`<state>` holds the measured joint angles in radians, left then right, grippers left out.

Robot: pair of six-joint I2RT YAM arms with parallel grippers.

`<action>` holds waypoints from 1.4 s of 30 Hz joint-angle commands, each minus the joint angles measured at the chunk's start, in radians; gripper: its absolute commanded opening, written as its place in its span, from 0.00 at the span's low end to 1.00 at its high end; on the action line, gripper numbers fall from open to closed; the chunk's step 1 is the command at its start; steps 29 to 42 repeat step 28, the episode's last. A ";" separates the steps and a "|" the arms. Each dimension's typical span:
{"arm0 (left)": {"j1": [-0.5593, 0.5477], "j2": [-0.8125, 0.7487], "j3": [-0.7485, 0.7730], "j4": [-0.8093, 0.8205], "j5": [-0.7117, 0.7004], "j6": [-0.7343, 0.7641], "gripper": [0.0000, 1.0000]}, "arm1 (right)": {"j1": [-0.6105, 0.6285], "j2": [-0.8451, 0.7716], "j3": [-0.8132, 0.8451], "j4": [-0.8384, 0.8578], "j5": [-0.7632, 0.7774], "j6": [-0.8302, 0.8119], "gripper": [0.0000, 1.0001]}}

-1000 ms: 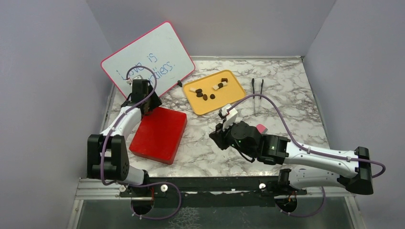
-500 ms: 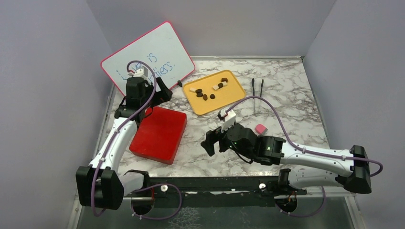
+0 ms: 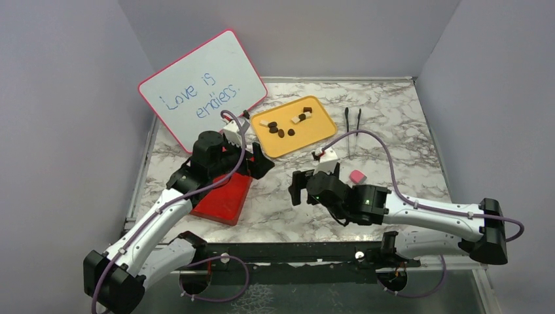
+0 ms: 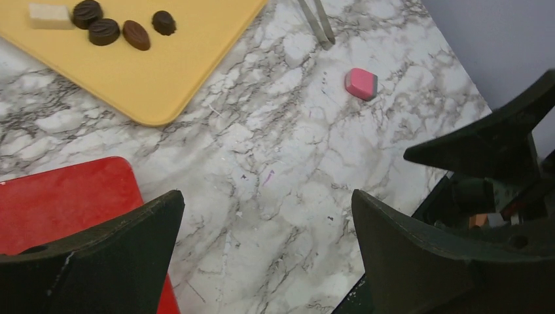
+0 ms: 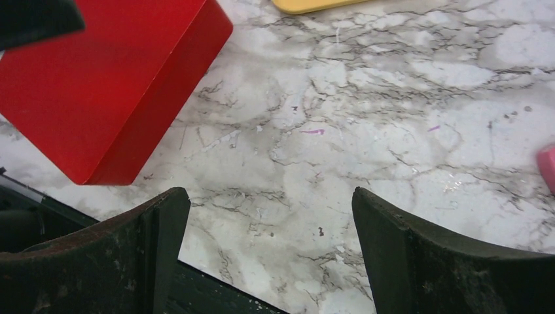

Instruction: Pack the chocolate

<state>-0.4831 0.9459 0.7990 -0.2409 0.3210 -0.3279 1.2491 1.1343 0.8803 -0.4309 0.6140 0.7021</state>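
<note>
Marble veining covers the tabletop (image 3: 406, 131) between plain lavender walls (image 3: 327, 39). Toward the back, the chocolate (image 3: 281, 131) lies on a yellow tray (image 3: 289, 148). The left gripper (image 4: 266, 196) and right gripper (image 5: 269, 193) hover, jaws spread.

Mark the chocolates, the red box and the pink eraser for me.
chocolates (image 4: 105, 31): left wrist view, on one dark piece in the cluster.
red box (image 3: 224, 200): top external view, on the bare near part of its top.
pink eraser (image 4: 360, 83): left wrist view, middle of its top face.

A pink-framed whiteboard (image 3: 203, 88) reading "Love is endless." leaned at the marble table's (image 3: 406, 131) back left; 1 pink eraser (image 3: 357, 176) lay near tweezers (image 4: 327, 39).
</note>
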 commanded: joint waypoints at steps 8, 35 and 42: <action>-0.045 -0.165 -0.116 0.234 0.145 0.041 0.99 | 0.004 -0.164 0.091 -0.245 0.152 0.097 1.00; -0.045 -0.193 -0.108 0.237 0.034 0.046 0.99 | 0.004 -0.406 0.017 -0.093 0.124 -0.022 1.00; -0.045 -0.193 -0.108 0.237 0.034 0.046 0.99 | 0.004 -0.406 0.017 -0.093 0.124 -0.022 1.00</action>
